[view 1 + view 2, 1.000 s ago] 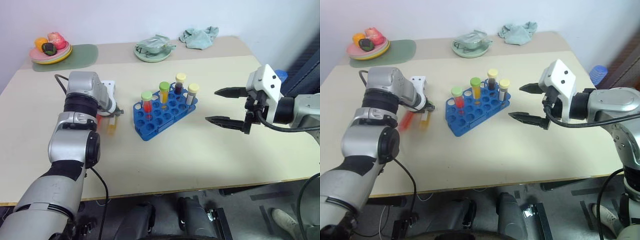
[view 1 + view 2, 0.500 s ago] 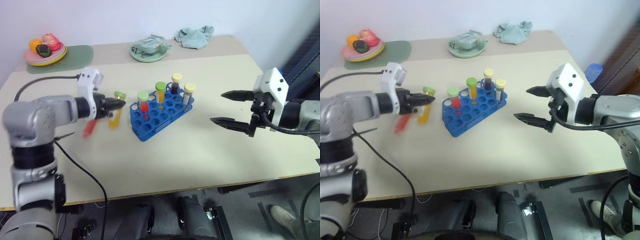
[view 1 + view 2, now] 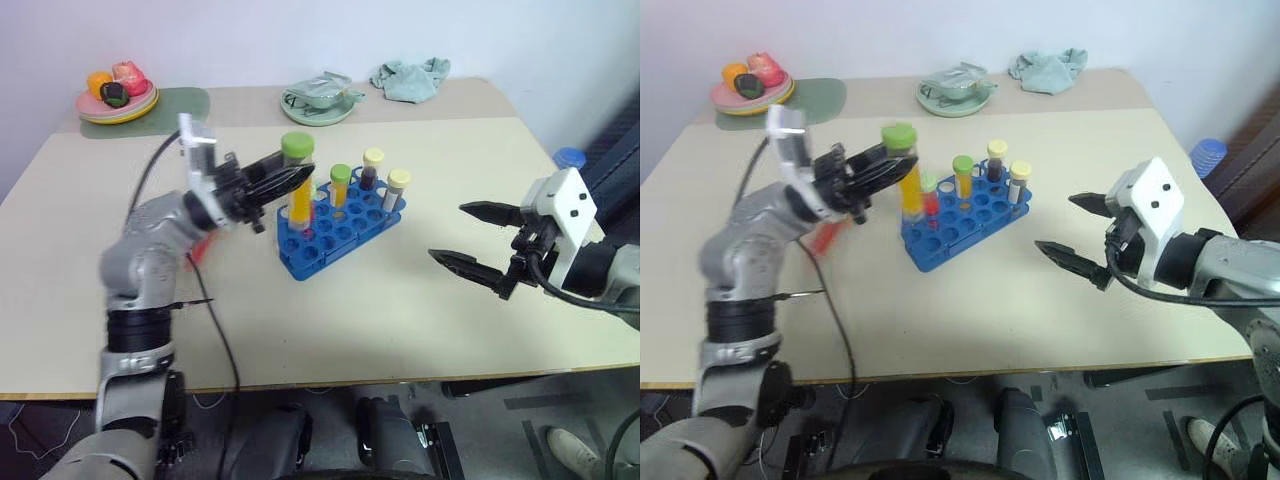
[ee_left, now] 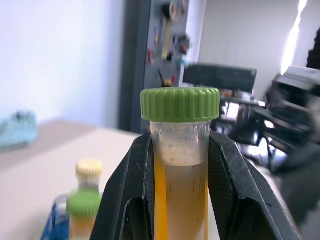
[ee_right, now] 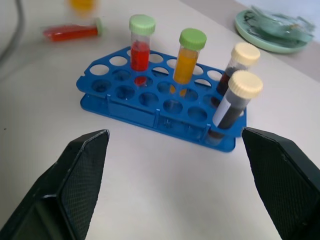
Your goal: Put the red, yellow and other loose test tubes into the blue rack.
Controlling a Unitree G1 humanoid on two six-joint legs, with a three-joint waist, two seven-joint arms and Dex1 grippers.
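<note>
Transfer step, tube in transit; my left gripper (image 3: pixel 290 180) is clenched on a yellow tube (image 3: pixel 299 195) with a green cap, held upright just below the cap, above the near-left end of the rack (image 3: pixel 340 240); the left wrist view shows both fingers (image 4: pixel 130 190) pressed flat against the tube's sides. The rack stands mid-tabletop (image 3: pixel 400 320) and already carries four upright tubes: a red one (image 5: pixel 140 50), an orange one (image 5: pixel 187 61) and two cream-capped dark ones (image 5: pixel 235 97). One red tube (image 5: pixel 72 32) lies loose on the tabletop beside the rack, on the left arm's side. My right gripper (image 3: pixel 480 240) hovers well apart from the rack with jaws spread wide and nothing between them. Next move, as I judge it: line the tube's base over a free hole, keep it vertical, lower until seated, then release; the risk is catching a neighbouring cap on the way down. The loose red tube would follow.
</note>
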